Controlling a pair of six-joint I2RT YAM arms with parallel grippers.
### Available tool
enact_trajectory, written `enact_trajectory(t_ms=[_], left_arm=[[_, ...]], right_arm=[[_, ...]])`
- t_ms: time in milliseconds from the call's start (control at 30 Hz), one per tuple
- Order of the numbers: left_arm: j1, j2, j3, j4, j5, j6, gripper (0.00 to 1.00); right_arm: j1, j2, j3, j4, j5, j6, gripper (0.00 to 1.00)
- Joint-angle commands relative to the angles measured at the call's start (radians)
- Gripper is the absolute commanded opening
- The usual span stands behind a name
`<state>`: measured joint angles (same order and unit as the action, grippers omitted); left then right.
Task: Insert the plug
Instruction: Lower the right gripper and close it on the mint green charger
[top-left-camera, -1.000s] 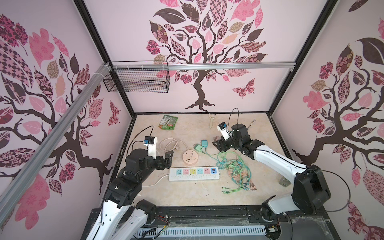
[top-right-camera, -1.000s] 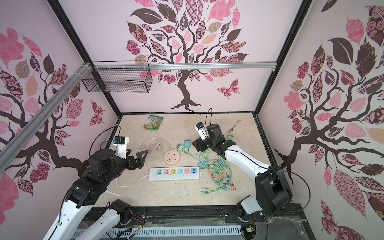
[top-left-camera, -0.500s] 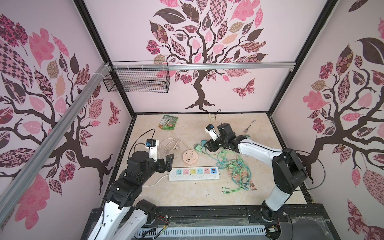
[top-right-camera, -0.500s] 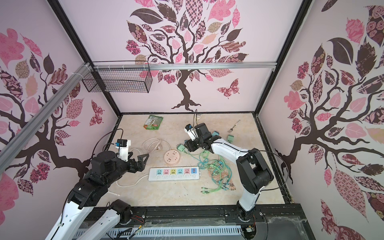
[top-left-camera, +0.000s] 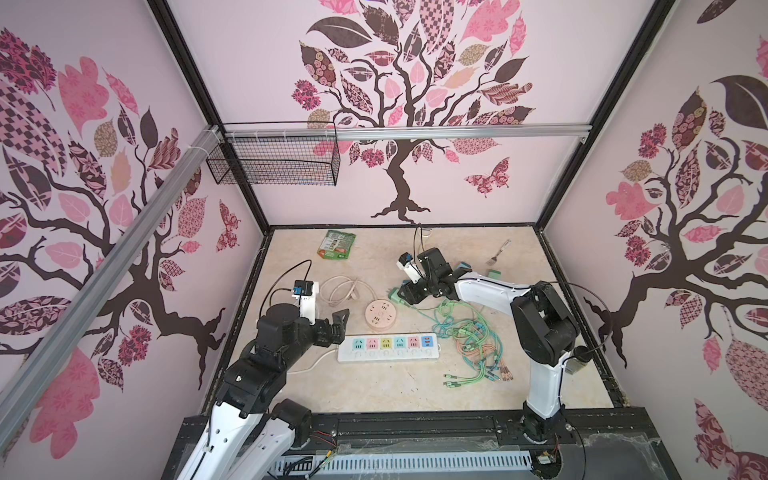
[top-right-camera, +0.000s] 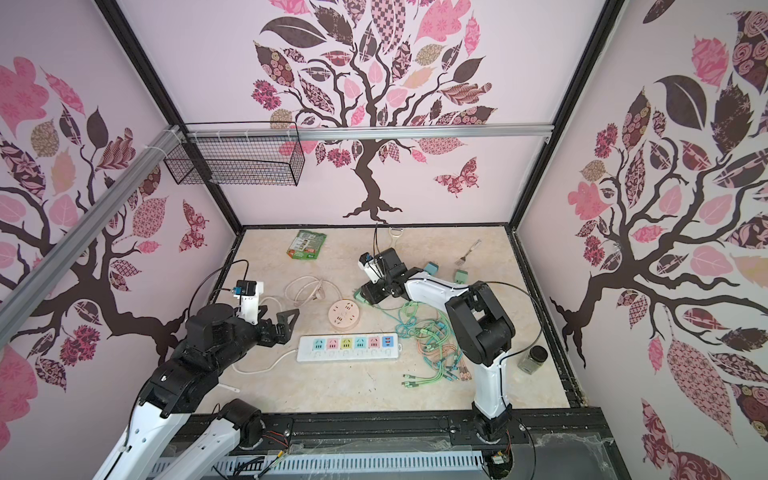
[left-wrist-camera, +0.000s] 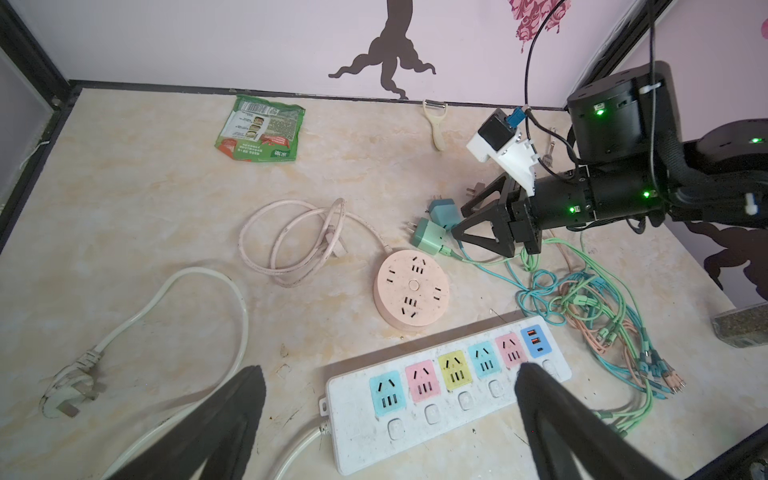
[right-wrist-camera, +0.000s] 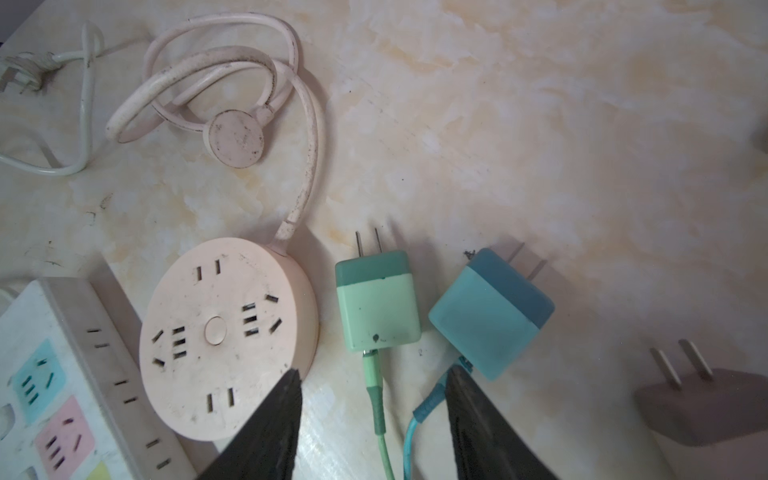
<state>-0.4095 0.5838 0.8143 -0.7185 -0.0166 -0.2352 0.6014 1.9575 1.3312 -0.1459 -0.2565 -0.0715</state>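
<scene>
Print on the green packet (left-wrist-camera: 259, 129) by the back wall: too small to read. Coloured socket faces along the white power strip (left-wrist-camera: 361, 440) in blue, pink, yellow, blue and pink, then a blue USB block; no lettering legible on any.

Left claw (left-wrist-camera: 388, 370) spread wide above the worktop (left-wrist-camera: 124, 208) at the power strip's cord end, holding nothing. Right claw (right-wrist-camera: 372, 372) low over the worktop, partly open, gripping nothing. Fingertips straddling the green cable (right-wrist-camera: 376, 399) just behind the green plug (right-wrist-camera: 377, 307), one fingertip (right-wrist-camera: 461, 386) right at the blue cable (right-wrist-camera: 424, 409) of the blue plug (right-wrist-camera: 490, 316).

Green plug flat on the worktop, prongs pointing away from the claw, just beside the round pink socket (right-wrist-camera: 226, 336) and apart from it. Blue plug close on its other side, turned at an angle. Brownish plug (right-wrist-camera: 706, 407) further off. Tangle of green, blue and orange cables (left-wrist-camera: 590, 303) beside the strip's USB end.
</scene>
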Motion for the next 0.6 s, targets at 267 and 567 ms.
enact_trajectory(t_ms=[267, 567], left_arm=[[-0.001, -0.009, -0.024, 0.034, 0.013, -0.009, 0.98], [-0.001, -0.004, -0.024, 0.039, 0.01, -0.007, 0.98]], right_arm=[[0.014, 0.115, 0.06, -0.017, 0.024, -0.006, 0.59], [0.016, 0.147, 0.079, -0.018, 0.025, -0.019, 0.6]])
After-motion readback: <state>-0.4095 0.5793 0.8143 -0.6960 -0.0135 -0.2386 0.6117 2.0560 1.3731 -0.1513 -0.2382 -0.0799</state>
